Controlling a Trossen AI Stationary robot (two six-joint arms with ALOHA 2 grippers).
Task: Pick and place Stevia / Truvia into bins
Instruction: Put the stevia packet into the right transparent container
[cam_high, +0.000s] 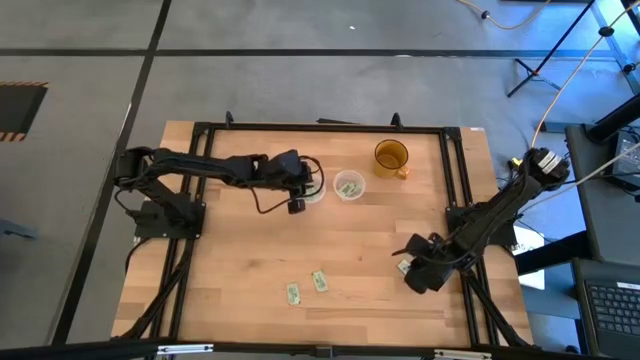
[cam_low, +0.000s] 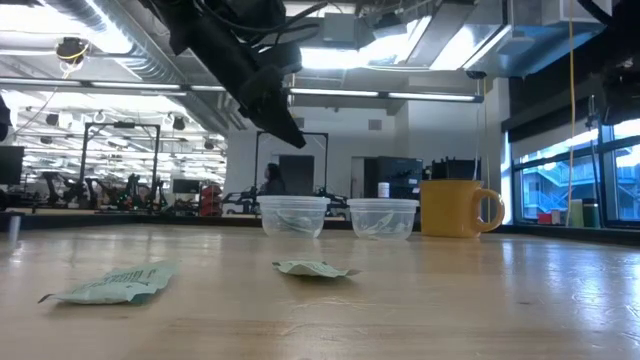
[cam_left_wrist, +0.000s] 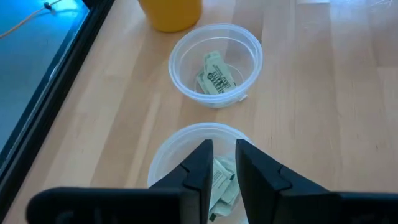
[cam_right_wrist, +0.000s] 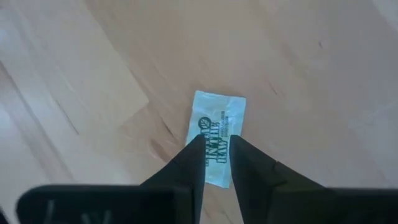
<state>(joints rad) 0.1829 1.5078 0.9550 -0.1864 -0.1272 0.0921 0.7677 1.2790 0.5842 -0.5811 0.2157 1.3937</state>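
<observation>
The task is looking partly done: both clear cups (cam_left_wrist: 216, 62) are already holding sachets, while two sachets (cam_high: 306, 287) are lying loose on the wooden table (cam_high: 240, 270). The left gripper (cam_left_wrist: 219, 163) is hanging released over the nearer cup (cam_left_wrist: 186, 149), holding nothing. The right gripper (cam_right_wrist: 216, 155) is straddling another sachet (cam_right_wrist: 216, 134); I cannot tell if it is grasping it. Behind, a bright workshop is showing.

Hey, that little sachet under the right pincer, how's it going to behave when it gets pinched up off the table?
The sachet looks thin and lies flat on the table, so it is probably very light and hard to get under. Its paper likely bends or crumples between the right pincer fingers rather than staying stiff. It should slide, not roll.
</observation>
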